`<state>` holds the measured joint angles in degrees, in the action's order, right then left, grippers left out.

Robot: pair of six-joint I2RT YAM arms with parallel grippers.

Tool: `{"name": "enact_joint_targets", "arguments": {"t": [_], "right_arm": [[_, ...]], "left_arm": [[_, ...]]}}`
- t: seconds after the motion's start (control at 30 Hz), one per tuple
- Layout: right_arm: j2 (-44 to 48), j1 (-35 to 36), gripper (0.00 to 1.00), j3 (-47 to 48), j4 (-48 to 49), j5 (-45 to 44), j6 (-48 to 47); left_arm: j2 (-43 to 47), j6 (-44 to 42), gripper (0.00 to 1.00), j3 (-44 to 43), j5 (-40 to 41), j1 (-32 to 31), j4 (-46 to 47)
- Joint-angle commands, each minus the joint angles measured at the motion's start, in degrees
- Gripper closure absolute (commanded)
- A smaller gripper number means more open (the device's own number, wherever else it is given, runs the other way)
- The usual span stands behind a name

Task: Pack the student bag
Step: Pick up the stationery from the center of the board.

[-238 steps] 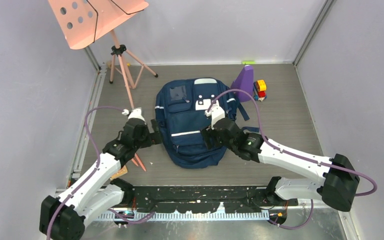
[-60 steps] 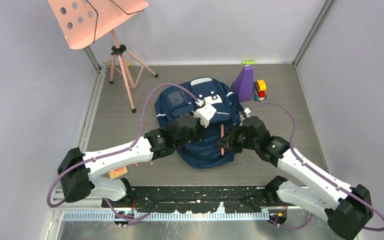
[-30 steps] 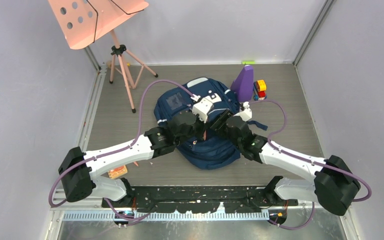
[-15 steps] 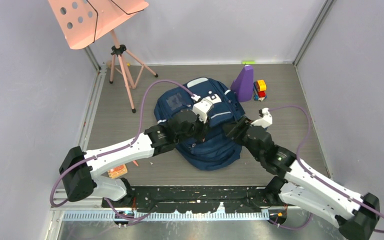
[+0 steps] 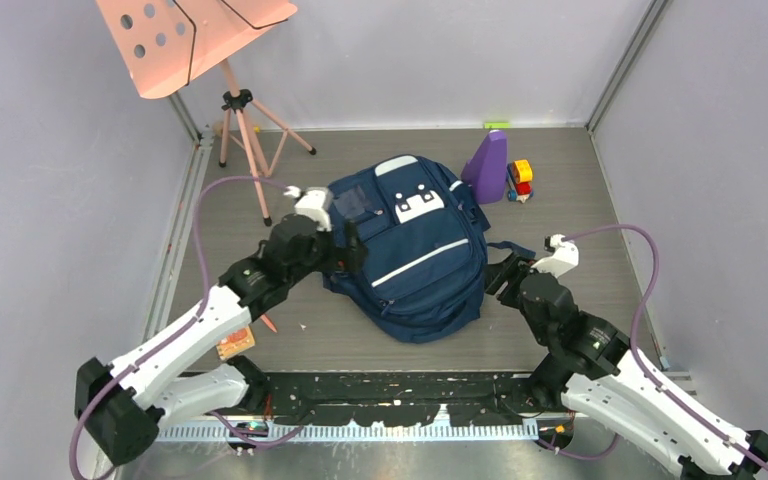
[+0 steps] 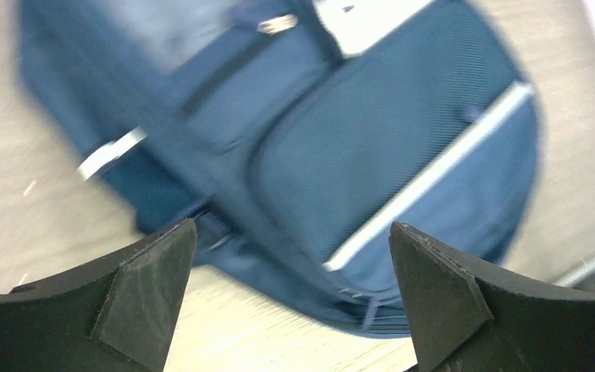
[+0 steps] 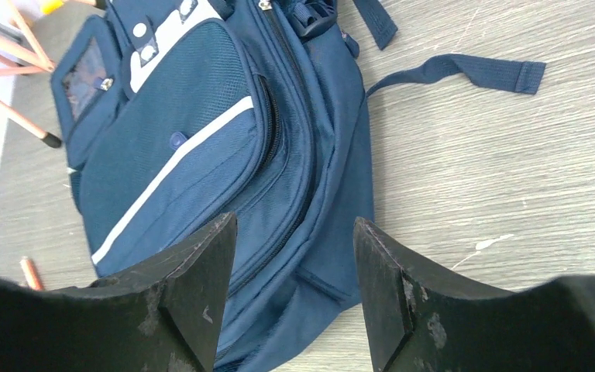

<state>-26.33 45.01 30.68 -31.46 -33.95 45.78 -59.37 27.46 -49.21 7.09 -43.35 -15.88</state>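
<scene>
The student bag point(image 5: 410, 255) is a navy backpack with white stripes and lies flat, front up, in the middle of the floor. Its zips look closed. It also shows in the left wrist view point(image 6: 356, 139), blurred, and in the right wrist view point(image 7: 201, 147). My left gripper point(image 5: 348, 248) hovers at the bag's left edge, open and empty point(image 6: 292, 226). My right gripper point(image 5: 501, 279) is just off the bag's right lower side, open and empty point(image 7: 294, 219). A loose blue strap point(image 7: 465, 70) lies on the floor to the right.
A pink music stand point(image 5: 192, 40) on a tripod stands at the back left. A purple object point(image 5: 487, 165) and a red-yellow toy point(image 5: 521, 178) sit behind the bag. A pencil point(image 5: 267, 322) and a small orange item point(image 5: 233, 345) lie at the front left.
Both grippers have drawn back from the top of the bag, the left one to the left, the right one toward the near right. The bag now lies flatter.
</scene>
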Motion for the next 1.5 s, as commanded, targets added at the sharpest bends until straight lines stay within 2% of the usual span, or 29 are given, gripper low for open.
{"name": "enact_joint_targets", "arguments": {"t": [0.0,0.13,0.3,0.37,0.5,0.77,1.0,1.17,1.33,1.47], "right_arm": [[-2.24,0.26,0.37,2.66,1.70,-2.39,-4.93],[-4.61,0.29,0.35,2.28,5.05,-0.11,-6.05],[-6.05,0.25,0.35,1.06,8.87,2.15,-6.48],[-6.16,0.25,0.35,0.61,9.85,2.56,-6.59],[-6.09,0.25,0.35,0.28,10.52,2.67,-6.78],[-5.52,0.25,0.34,-0.09,10.57,2.04,-7.85],[-4.65,0.27,0.33,-0.47,10.55,1.42,-7.73],[-4.31,0.21,0.33,-0.62,10.55,1.35,-7.72],[-4.38,0.27,0.33,0.04,10.04,1.52,-7.84],[-4.42,0.25,0.33,1.05,9.68,1.99,-8.14]], "left_arm": [[4.22,10.63,0.01,7.25,5.28,10.60,-12.78],[7.65,13.57,0.01,15.49,5.30,23.16,-14.73],[11.96,15.97,0.02,22.72,12.84,29.52,-16.18],[11.89,17.64,0.10,23.61,13.65,31.35,-17.09],[9.93,18.41,0.20,22.57,15.00,32.17,-17.99],[4.54,18.68,0.37,21.01,11.79,35.47,-19.01],[0.26,16.02,0.60,20.91,5.33,40.41,-16.77],[0.51,15.32,0.74,21.49,3.37,41.65,-15.91],[1.95,14.69,0.94,21.76,1.49,41.77,-15.58],[4.78,13.22,1.00,22.45,-5.35,41.77,-13.13]]}}
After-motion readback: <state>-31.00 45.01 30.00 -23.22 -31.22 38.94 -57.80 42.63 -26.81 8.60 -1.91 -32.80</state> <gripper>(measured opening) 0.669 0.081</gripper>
